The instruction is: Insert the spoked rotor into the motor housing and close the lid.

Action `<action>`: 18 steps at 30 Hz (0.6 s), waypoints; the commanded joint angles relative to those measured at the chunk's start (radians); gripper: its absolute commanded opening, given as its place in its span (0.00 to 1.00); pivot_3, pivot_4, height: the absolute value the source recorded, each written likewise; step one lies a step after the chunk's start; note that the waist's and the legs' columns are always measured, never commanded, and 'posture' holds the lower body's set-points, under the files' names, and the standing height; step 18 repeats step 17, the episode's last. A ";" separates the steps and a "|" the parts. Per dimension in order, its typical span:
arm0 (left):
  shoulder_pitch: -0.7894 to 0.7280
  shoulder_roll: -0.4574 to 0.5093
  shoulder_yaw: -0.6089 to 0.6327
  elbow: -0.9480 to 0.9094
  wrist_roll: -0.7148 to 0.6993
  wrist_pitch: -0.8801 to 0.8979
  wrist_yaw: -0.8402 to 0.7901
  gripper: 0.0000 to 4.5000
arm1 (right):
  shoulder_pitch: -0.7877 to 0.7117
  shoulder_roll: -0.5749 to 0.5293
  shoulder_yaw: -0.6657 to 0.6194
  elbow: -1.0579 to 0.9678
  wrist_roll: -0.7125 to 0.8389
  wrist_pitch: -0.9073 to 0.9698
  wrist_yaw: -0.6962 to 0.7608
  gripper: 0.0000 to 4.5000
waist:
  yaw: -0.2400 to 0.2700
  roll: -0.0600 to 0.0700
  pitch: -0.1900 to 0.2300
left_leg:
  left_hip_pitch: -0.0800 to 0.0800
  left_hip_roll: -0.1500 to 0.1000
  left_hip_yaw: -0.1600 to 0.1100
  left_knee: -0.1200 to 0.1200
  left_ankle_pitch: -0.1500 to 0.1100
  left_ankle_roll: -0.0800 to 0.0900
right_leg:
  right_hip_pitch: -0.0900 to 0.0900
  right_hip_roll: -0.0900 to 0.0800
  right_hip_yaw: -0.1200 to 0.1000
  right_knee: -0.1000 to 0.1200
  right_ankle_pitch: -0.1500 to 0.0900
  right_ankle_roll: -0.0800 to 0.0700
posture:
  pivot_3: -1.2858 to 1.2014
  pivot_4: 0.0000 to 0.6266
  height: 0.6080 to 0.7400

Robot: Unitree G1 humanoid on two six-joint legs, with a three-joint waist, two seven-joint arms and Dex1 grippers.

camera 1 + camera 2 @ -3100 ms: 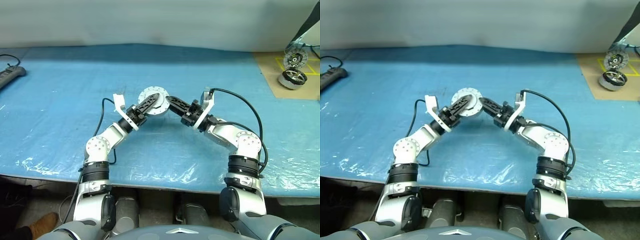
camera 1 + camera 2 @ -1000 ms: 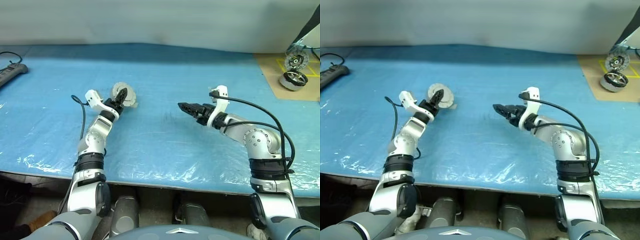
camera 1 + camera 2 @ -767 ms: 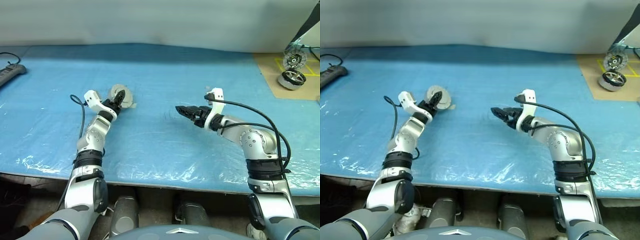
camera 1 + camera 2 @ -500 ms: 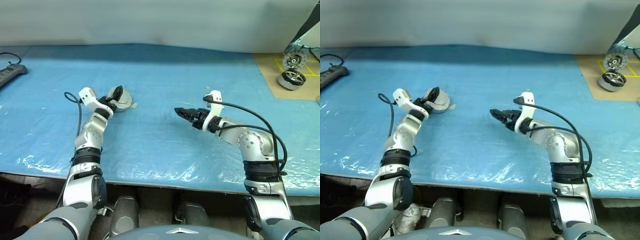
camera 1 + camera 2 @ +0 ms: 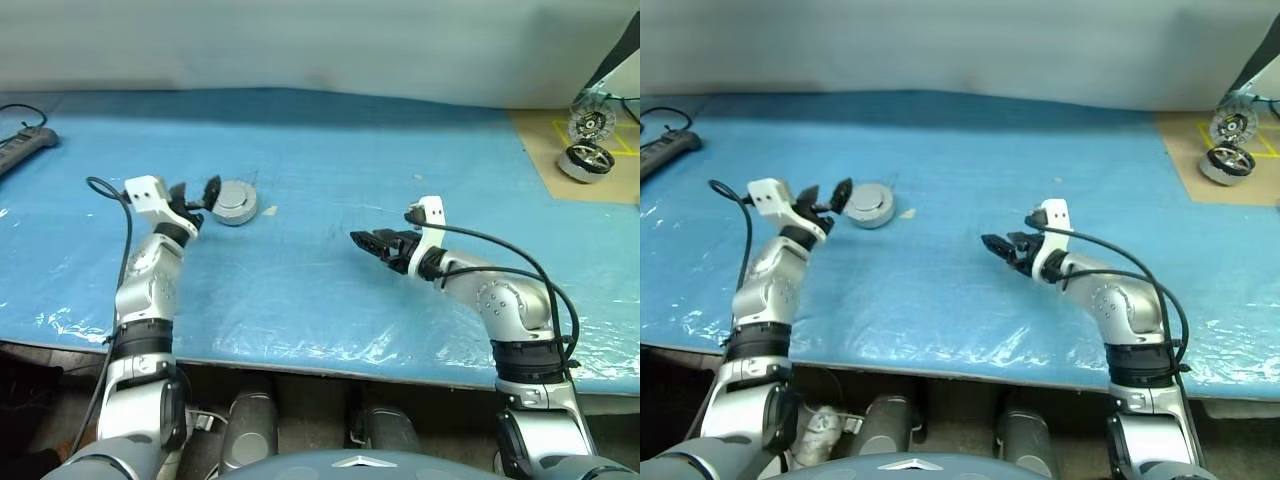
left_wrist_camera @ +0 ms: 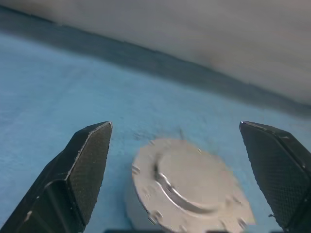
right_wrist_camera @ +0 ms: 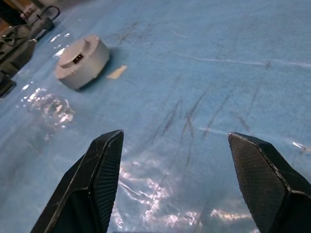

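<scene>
Power strip (image 5: 22, 143) lay at the far left edge of the blue sheet (image 5: 320, 150), well apart from the motor housing (image 5: 235, 203) and not in play.

Left gripper (image 5: 195, 193) hovered just left of the housing, fingers spread wide, grasping nothing. In the left wrist view the two black fingers (image 6: 80, 167) flanked the housing with blue sheet visible between pads and metal, so apart, not touching.

Motor housing sat flat on the sheet, unheld. The lid (image 6: 187, 182) lay down over its top, smooth silver face up with a raised centre; no copper windings or dark interior visible. A small pale scrap (image 7: 115, 72) lay on the sheet just right of the housing.

Spoked rotor: not seen loose anywhere on the sheet. Judged to be inside the closed housing, though the lid hid it, so that could not be confirmed.

Right gripper (image 5: 365, 241) hung right of the housing, well apart from it, fingers parted and empty, pointing back toward it across bare sheet.

Duplicate motor unit (image 5: 586, 155) with its upright disc (image 5: 585, 122) stood far right of the housing on the brown board (image 5: 575, 150), untouched.

Judgement: insertion and lid closing look done; both hands off. Left, if anything: checking the lid is seated fully.
</scene>
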 commanded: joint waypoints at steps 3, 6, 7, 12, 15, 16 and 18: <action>0.099 0.011 -0.143 -0.281 0.101 -0.026 -0.029 1.00 | 0.039 -0.069 0.040 -0.056 -0.325 -0.310 -0.114 0.81 | -0.003 0.000 0.000 | 0.002 0.001 0.002 0.000 0.000 0.000 | 0.000 0.000 0.001 0.000 0.000 0.000 | 0.52 0.24 1.00; 0.156 -0.010 -0.188 -0.372 0.160 -0.009 0.029 1.00 | 0.113 -0.086 0.041 -0.076 -0.521 -0.447 -0.263 0.81 | -0.005 0.000 0.000 | 0.004 0.001 0.003 -0.001 0.000 0.000 | 0.001 0.000 0.002 0.000 0.000 0.000 | 0.52 0.24 1.00; 0.180 -0.006 -0.212 -0.388 0.200 -0.016 0.041 1.00 | 0.149 -0.073 0.024 -0.094 -0.552 -0.470 -0.304 0.81 | -0.006 0.000 0.000 | 0.004 0.001 0.004 -0.002 0.000 0.000 | 0.001 0.001 0.002 0.000 0.000 0.000 | 0.52 0.24 1.00; 0.272 -0.047 -0.197 -0.419 0.261 -0.017 0.152 1.00 | 0.322 -0.010 0.002 -0.216 -0.656 -0.489 -0.407 0.81 | -0.018 0.001 0.000 | 0.004 0.000 0.005 -0.009 0.000 0.000 | -0.001 0.002 0.004 -0.008 0.002 0.004 | 0.52 0.24 1.00; 0.338 -0.015 -0.238 -0.453 0.313 -0.051 0.122 1.00 | 0.391 0.039 -0.034 -0.303 -0.661 -0.428 -0.438 0.81 | -0.032 0.001 0.000 | 0.004 0.001 0.005 -0.010 0.000 0.000 | -0.002 0.002 0.004 -0.008 0.002 0.005 | 0.52 0.24 1.00; 0.353 -0.006 -0.247 -0.464 0.319 -0.053 0.111 1.00 | 0.412 0.048 -0.041 -0.327 -0.664 -0.417 -0.438 0.81 | -0.032 0.001 0.000 | 0.004 0.000 0.005 -0.010 0.000 0.001 | -0.002 0.002 0.004 -0.008 0.002 0.005 | 0.52 0.24 1.00; 0.363 -0.005 -0.252 -0.478 0.311 -0.041 0.103 1.00 | 0.434 0.054 -0.047 -0.348 -0.671 -0.410 -0.437 0.81 | -0.032 0.001 0.000 | 0.004 0.000 0.005 -0.010 -0.001 0.002 | -0.002 0.002 0.004 -0.008 0.002 0.006 | 0.52 0.24 1.00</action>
